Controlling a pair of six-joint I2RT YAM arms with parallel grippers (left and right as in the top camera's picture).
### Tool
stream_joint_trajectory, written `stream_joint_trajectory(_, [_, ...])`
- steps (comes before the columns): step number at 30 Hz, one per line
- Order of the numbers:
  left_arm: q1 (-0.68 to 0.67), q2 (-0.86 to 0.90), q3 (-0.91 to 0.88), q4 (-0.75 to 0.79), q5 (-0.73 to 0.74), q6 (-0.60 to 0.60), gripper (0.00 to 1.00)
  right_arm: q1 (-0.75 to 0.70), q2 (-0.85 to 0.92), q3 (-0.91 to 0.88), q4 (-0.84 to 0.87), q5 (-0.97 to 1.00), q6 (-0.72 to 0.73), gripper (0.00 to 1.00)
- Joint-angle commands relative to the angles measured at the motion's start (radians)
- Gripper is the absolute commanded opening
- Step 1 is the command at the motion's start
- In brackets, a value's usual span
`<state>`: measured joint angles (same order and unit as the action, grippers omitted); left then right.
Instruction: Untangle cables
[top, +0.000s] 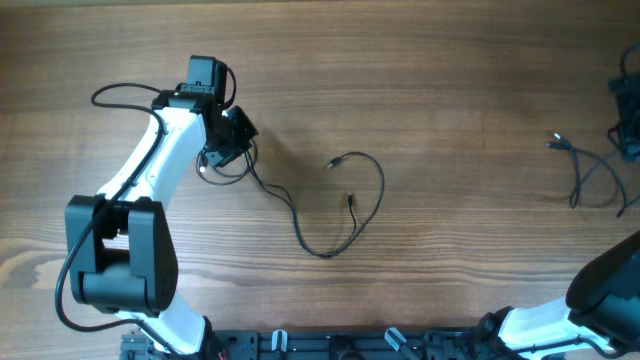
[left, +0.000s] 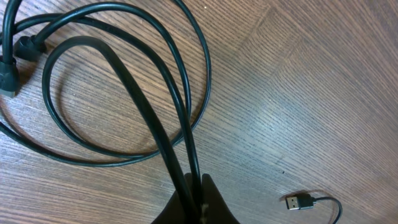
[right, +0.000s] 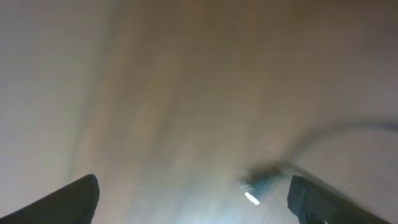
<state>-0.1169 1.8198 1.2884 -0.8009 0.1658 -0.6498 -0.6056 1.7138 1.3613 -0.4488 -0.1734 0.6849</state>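
Left gripper (left: 198, 198) is pinched shut on two strands (left: 152, 124) of the coil (top: 215, 168), which lies on the table (top: 450, 60) directly under it. From the coil a long cable (top: 382, 185) trails away from the left gripper toward the right arm's side in a wide, open loop. A plug (left: 298, 202) lies loose near the left gripper; which cord it ends cannot be told. The far cable (top: 582, 172) sits well apart from the left gripper, across the table beside the right gripper (right: 196, 202). That gripper's fingers are spread wide with nothing between them, and its view is too blurred to show more than a vague cord below.

The main risk is the double hold. With two strands clamped together, a lift or pull likely drags the whole coil along instead of drawing one cord out, and could cinch the crossings tighter. Nothing pins the coil, since the right gripper is well apart from the left gripper, so the bundle may simply slide. The cords look thin and slick, and the hold is at the fingertips, so one strand could slip free mid-pull. A plug end might also snag inside a loop.
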Motion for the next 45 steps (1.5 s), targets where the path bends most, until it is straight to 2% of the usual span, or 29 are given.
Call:
stream_joint_trajectory(1, [-0.004, 0.010, 0.000, -0.003, 0.009, -0.013, 0.04, 0.000, 0.001, 0.005, 0.099, -0.285, -0.218, 1.00])
stream_joint_trajectory(4, [-0.004, 0.010, 0.000, -0.008, 0.009, -0.013, 0.04, 0.003, 0.004, 0.004, 0.164, -0.438, -0.313, 1.00])
stream_joint_trajectory(8, [-0.004, 0.010, 0.000, -0.011, 0.009, -0.013, 0.04, 0.005, 0.005, 0.005, 0.178, -0.450, -0.319, 1.00])
stream_joint_trajectory(11, [-0.004, 0.010, 0.000, -0.010, 0.008, -0.014, 0.04, 0.028, 0.005, 0.005, 0.127, -0.451, -0.449, 0.96])
stream_joint_trajectory(12, [-0.004, 0.010, 0.000, -0.010, 0.008, -0.013, 0.04, 0.043, 0.005, 0.005, 0.092, -0.425, -0.512, 0.95])
stream_joint_trajectory(14, [-0.004, 0.010, 0.000, -0.010, 0.008, -0.014, 0.04, 0.089, 0.005, 0.005, -0.013, -0.229, -0.560, 0.95])
stream_joint_trajectory(16, [-0.004, 0.010, 0.000, -0.011, 0.009, -0.014, 0.04, 0.135, 0.011, 0.004, -0.106, 0.042, -0.504, 0.96])
stream_joint_trajectory(19, [-0.004, 0.010, 0.000, -0.011, 0.009, -0.014, 0.04, 0.195, 0.032, 0.004, -0.249, 0.365, -0.294, 0.99])
stream_joint_trajectory(23, [-0.004, 0.010, 0.000, -0.011, 0.009, -0.013, 0.04, 0.227, 0.060, 0.004, -0.420, 0.435, -0.094, 1.00])
stream_joint_trajectory(25, [-0.004, 0.010, 0.000, -0.011, 0.008, -0.013, 0.04, 0.229, 0.072, 0.000, -0.455, 0.415, -0.057, 1.00])
stream_joint_trajectory(27, [-0.004, 0.010, 0.000, -0.011, 0.009, -0.013, 0.04, 0.229, 0.074, -0.018, -0.443, 0.413, -0.068, 1.00])
stream_joint_trajectory(29, [-0.004, 0.010, 0.000, -0.011, 0.008, -0.013, 0.04, 0.229, 0.074, -0.040, -0.402, 0.408, -0.157, 1.00])
stream_joint_trajectory(30, [-0.004, 0.010, 0.000, -0.011, 0.008, -0.013, 0.04, 0.229, 0.074, -0.066, -0.373, 0.413, -0.282, 0.99])
stream_joint_trajectory(31, [-0.004, 0.010, 0.000, -0.011, 0.008, -0.013, 0.04, 0.229, 0.074, -0.085, -0.369, 0.435, -0.310, 1.00])
stream_joint_trajectory(36, [-0.004, 0.010, 0.000, -0.010, 0.008, -0.014, 0.04, 0.223, 0.076, -0.189, -0.352, 0.498, -0.237, 1.00])
stream_joint_trajectory(45, [-0.004, 0.010, 0.000, -0.020, 0.009, -0.013, 0.04, 0.220, 0.078, -0.418, -0.080, 0.547, -0.266, 0.99])
